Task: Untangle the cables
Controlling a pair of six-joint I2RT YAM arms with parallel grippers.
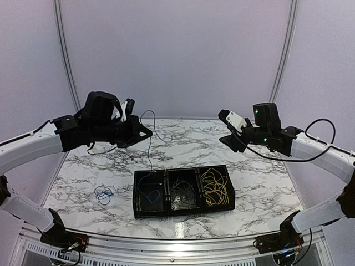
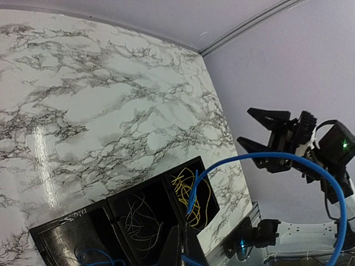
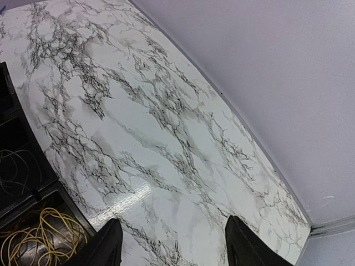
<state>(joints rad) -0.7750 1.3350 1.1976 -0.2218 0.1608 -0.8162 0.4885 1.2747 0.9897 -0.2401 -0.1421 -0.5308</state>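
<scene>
A thin blue cable [image 1: 150, 151] is pinched in the left gripper [image 1: 145, 133], whose jaws are closed tight on it, well above the table. From the grip one part of the cable loops up and over to a free end in the air, and another hangs in a long strand down toward a black tray [image 1: 183, 213]. In the left wrist view the same cable sweeps in a wide blue arc across the right of the picture.

The tray sits on the near middle of the table and has three compartments side by side. The left compartment holds loose blue strands [image 1: 148, 194], and the hanging strand reaches down to them. Whether they are one cable cannot be told. The middle compartment holds a pale grey cable [image 1: 182, 195] in a loose tangle. The right compartment holds a yellow cable [image 1: 215, 188] coiled in several loops. A small blue coil [image 1: 103, 194] lies by itself on the table, apart from the tray on its left.

The right gripper [image 1: 223, 128] is raised above the table on the right side, facing the left gripper, well apart from it and from the tray. Its jaws stand wide apart and hold nothing. In its own wrist view only bare tabletop shows between the two fingers [image 3: 108, 245].

The table [image 1: 260, 166] has a white marble pattern with dark veins. Pale lilac walls [image 1: 177, 50] enclose it at the back and sides.
</scene>
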